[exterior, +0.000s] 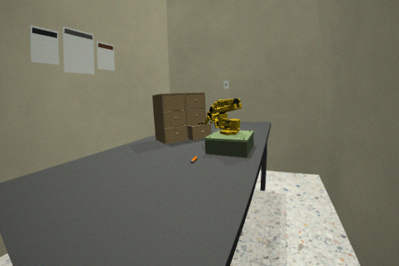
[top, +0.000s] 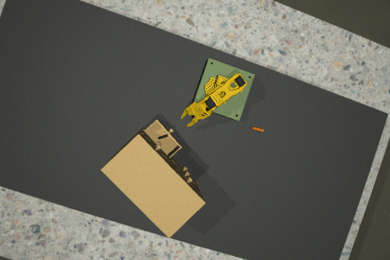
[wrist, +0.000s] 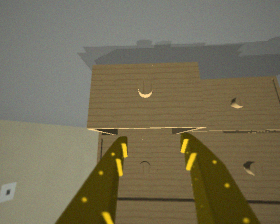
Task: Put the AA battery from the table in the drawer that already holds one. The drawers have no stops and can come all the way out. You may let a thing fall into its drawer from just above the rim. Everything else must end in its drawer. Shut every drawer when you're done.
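Note:
The orange AA battery (top: 257, 130) lies on the dark table to the right of the arm's base; it also shows in the side view (exterior: 194, 159). The wooden drawer cabinet (top: 154, 183) stands in front of the arm. One bottom drawer (top: 163, 138) is pulled out toward the arm, and a small dark object (top: 163, 136) lies inside it. My gripper (top: 189, 120) hovers just off that drawer's front, apart from it. In the wrist view the two jaws stand a little apart with nothing between them, facing the drawer fronts (wrist: 145, 95).
The arm sits on a green base block (top: 224, 88) near the table's far edge. The other drawers (exterior: 180, 108) of the cabinet are shut. The table edge runs just behind the base.

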Action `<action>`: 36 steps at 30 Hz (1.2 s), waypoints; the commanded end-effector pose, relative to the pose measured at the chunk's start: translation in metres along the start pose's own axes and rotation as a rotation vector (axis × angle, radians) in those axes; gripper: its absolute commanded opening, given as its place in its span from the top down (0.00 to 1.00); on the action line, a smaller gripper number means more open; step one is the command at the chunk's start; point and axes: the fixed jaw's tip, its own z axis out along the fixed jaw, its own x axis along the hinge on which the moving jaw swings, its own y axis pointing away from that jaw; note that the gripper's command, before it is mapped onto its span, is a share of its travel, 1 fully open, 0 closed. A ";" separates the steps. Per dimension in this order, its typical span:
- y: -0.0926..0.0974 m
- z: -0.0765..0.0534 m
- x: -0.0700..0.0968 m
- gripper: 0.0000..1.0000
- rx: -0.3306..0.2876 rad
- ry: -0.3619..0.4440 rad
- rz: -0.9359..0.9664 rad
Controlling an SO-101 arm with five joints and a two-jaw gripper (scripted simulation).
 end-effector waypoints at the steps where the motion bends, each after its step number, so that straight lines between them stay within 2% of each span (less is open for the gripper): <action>1: 0.002 0.004 0.004 0.79 -0.007 0.035 -0.002; 12: 0.001 0.021 0.009 0.79 -0.006 0.049 0.000; 13: 0.002 0.020 0.016 0.79 -0.007 0.091 0.000; 15: 0.002 0.024 0.016 0.79 -0.006 0.094 0.000; 17: 0.002 0.024 0.016 0.79 -0.006 0.094 0.000; 18: 0.002 0.019 0.024 0.79 -0.008 0.137 0.000; 30: 0.002 0.016 0.038 0.79 -0.006 0.183 0.002; 34: 0.001 0.016 0.038 0.79 -0.006 0.185 0.002; 36: 0.001 0.020 0.036 0.79 -0.006 0.180 0.002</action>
